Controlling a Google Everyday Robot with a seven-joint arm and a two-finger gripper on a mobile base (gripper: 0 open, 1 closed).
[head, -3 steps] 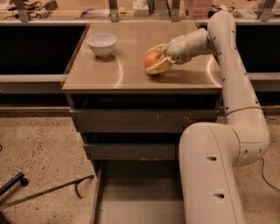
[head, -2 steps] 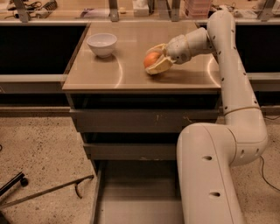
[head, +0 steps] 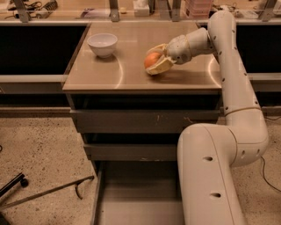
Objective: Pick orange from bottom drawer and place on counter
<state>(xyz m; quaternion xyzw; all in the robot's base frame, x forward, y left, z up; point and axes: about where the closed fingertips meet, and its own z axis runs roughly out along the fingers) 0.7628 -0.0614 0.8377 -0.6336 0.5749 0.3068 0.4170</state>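
The orange (head: 152, 59) sits between the yellowish fingers of my gripper (head: 154, 59), low over the middle of the beige counter (head: 131, 74). The gripper is opening around the fruit, and its lower finger (head: 160, 68) rests at the counter surface. My white arm reaches in from the right, over the counter's right half. The bottom drawer (head: 136, 197) stands pulled out at the foot of the cabinet, showing a plain grey floor; my arm's base covers its right part.
A white bowl (head: 102, 44) stands at the counter's back left. Two shorter grey drawers (head: 140, 121) sit shut above the open one. A ledge with metal posts (head: 114, 11) runs behind. A dark bent rod (head: 52, 191) lies on the speckled floor, left.
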